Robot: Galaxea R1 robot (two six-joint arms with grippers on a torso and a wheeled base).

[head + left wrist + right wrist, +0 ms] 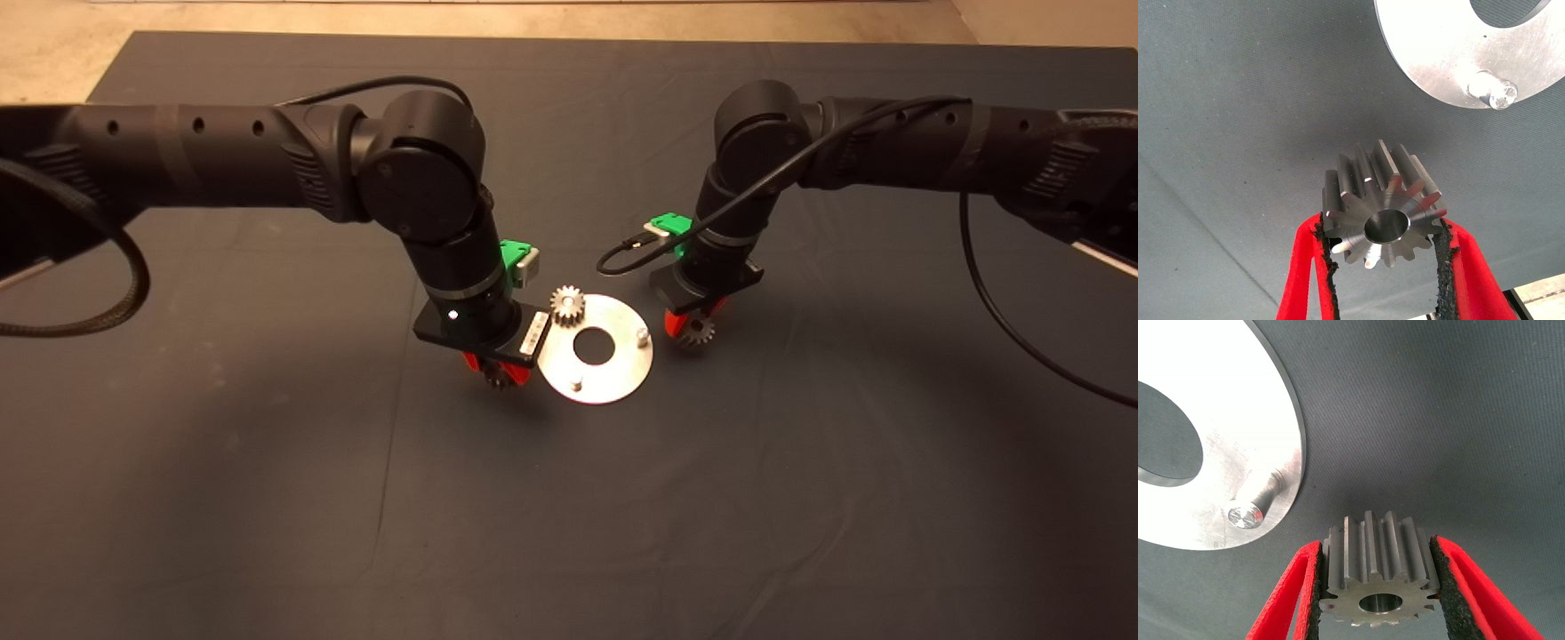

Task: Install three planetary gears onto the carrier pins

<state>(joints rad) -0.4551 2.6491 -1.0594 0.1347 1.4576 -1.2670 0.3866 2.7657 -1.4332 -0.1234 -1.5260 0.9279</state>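
Step in hand: by judgement, 1 of 3 planetary gears fitted, 2 more gripped for the 2 bare carrier pins.
Seated gear: on the pin at about 10 o'clock of the disc, upright, teeth clear of the centre hole.
Bare pins: 1 at about 2 o'clock, 1 at about 7 o'clock; both upright.
Left gripper: just off the disc's rim at about 8 o'clock, clamped on a gear, black pads pressed on opposite teeth, bore facing the wrist camera.
Right gripper: just off the rim at about 3 o'clock, closed around its own gear, pads squeezing both flanks.
Left arm pose: reaching in from 9 o'clock, elbow high, wrist angled down toward the mat.
Right arm pose: reaching in from 3 o'clock, wrist bent down, cable looped beside it.
Gear to pin, left: nearest pin ahead of the gear, apart, not touching.
Gear to pin, right: pin near, off to 1 side, not aligned.
Next move, judged: bore centred over a bare pin, axis held vertical, lowered slowly, teeth kept free of the seated gear.
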